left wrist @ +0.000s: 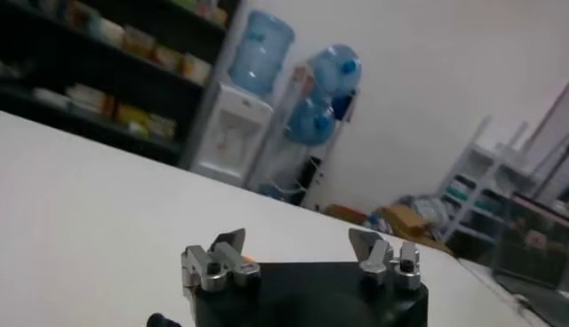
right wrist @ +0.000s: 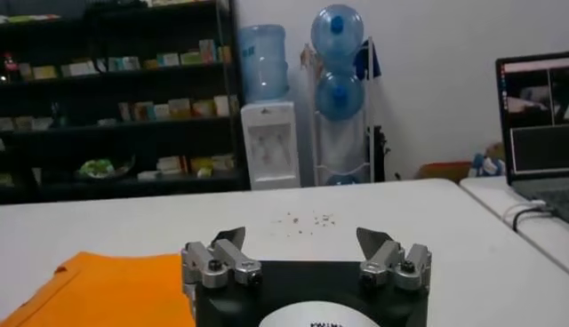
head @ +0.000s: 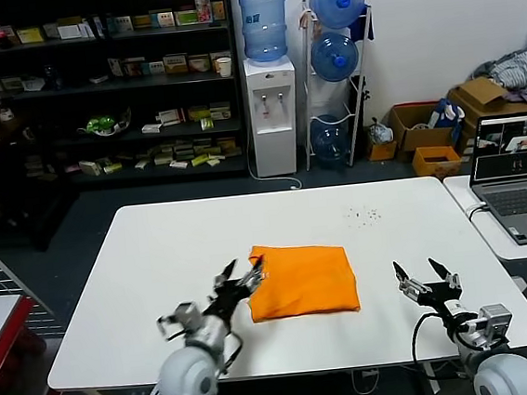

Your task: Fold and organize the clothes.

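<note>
Left gripper [head: 239,282], jaws apart, is over mid-bench, near the far-left corner of the folded orange T-shirt [head: 304,280]. Right gripper [head: 426,279], jaws apart, hovers right of the shirt. The shirt lies mid-bench, toward the front edge.

The bright orange T-shirt [head: 303,280] is lying folded into a compact, roughly rectangular bundle, flat on the surface near its middle and toward the front edge. Its top face is showing plain orange fabric, lightly creased, with one corner slightly raised.
</note>
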